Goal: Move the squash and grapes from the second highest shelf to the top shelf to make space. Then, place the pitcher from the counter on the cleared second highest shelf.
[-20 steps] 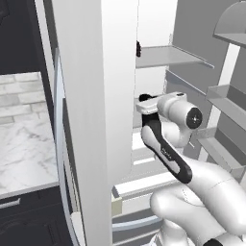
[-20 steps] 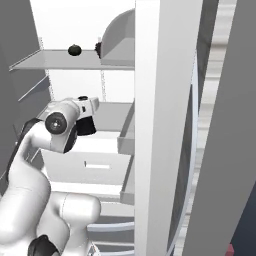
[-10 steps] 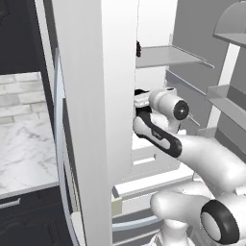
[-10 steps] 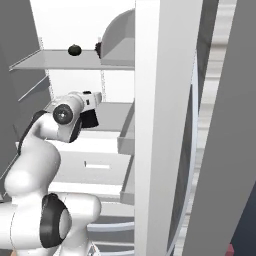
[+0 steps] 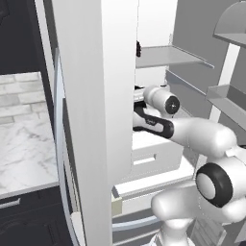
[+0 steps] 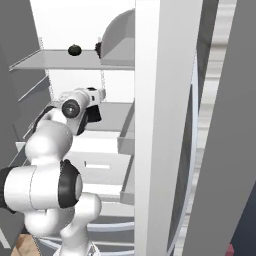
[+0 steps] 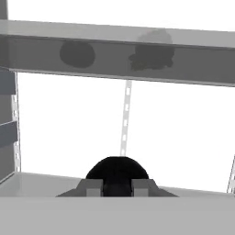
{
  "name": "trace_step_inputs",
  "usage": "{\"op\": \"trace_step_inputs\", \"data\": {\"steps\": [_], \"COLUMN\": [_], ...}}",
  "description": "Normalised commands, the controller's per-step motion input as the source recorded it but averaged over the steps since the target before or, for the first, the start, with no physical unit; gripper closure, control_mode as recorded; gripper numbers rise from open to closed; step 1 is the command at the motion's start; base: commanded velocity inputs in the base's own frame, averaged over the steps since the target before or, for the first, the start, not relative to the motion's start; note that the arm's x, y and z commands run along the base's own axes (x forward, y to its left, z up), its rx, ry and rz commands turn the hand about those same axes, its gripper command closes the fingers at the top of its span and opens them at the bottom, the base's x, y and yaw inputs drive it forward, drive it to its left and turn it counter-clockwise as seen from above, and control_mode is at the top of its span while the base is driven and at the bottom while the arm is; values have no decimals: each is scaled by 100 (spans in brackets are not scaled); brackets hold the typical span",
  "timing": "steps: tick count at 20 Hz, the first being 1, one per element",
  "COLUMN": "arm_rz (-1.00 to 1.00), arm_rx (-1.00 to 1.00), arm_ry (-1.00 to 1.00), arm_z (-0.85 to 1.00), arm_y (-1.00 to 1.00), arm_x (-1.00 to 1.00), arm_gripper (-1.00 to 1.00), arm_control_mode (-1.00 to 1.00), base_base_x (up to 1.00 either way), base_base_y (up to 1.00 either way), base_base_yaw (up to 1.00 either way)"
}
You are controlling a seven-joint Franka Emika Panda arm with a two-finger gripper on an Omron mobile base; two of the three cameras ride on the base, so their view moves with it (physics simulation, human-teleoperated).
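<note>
Over the second highest shelf (image 6: 112, 116), near its front edge, the gripper (image 7: 117, 187) grips the black pitcher (image 7: 117, 170) tight between its fingers, ready to set it down.

I can't read any text, label, brand, number or sign in these frames. The fridge walls, shelves and drawer front are blank, the marble counter carries only veining, and the arm's white links and dark joints show no lettering I can make out.
</note>
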Motion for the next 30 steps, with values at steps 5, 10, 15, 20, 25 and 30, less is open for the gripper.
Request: {"op": "trace_step_inputs", "data": {"steps": [5,10,15,20,25,30], "arm_rz": [0,0,0,0,0,0], "arm_rx": [0,0,0,0,0,0], "arm_ry": [-8,-8,-5,-3,-4,-1], "arm_z": [-44,-57,-26,-19,-31,-8], "arm_y": [0,0,0,0,0,0], "arm_x": [34,28,42,50,20,-15], "arm_gripper": [100,100,100,100,-100,-100], "arm_control_mode": [-100,-100,-100,-100,-100,-100], "base_base_x": [0,0,0,0,0,0], "base_base_y": [0,0,0,0,0,0], "base_base_yaw": [0,0,0,0,0,0]}}
